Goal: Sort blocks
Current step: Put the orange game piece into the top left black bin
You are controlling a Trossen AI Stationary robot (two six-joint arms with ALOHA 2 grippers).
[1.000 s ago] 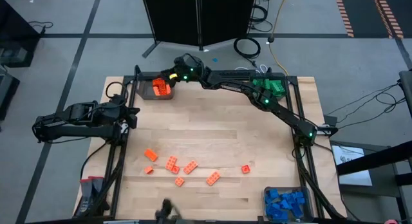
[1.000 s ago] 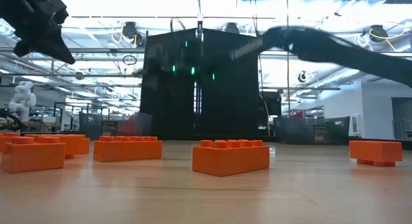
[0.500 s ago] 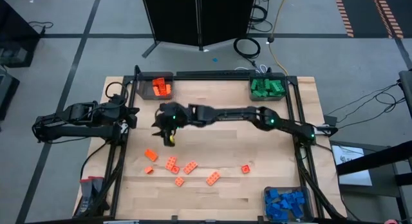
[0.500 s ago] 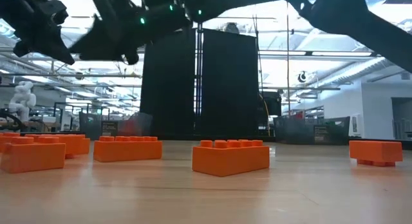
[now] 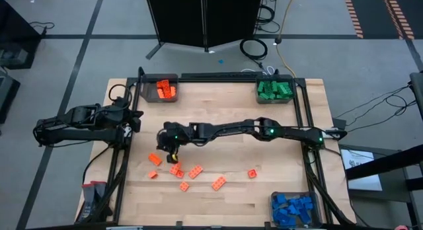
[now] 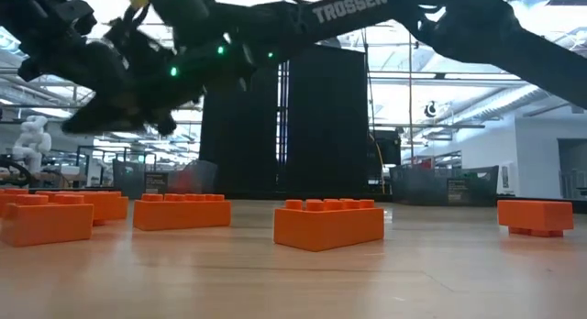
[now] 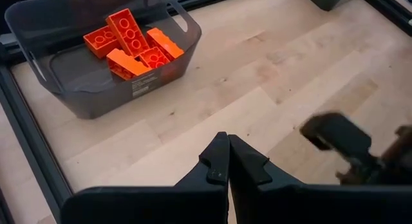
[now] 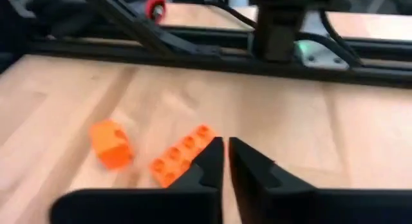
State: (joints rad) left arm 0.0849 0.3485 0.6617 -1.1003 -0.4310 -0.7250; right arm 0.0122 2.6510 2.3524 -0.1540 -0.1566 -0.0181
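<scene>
My two arms are matte black with jointed segments. Small green lights glow along the right arm (image 5: 264, 129). White "TROSSEN" lettering (image 6: 350, 5) marks one link. Each gripper ends in two dark, pointed fingers (image 7: 216, 165).

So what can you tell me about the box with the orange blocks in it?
The grey bin is a see-through plastic tub with rounded corners and a rim that flares into handles. It sits flat at the table's far left corner, beside the black frame rail. Several orange blocks lie jumbled inside, studs facing different ways. A pale label shows on its wall. No gripper touches it.
</scene>
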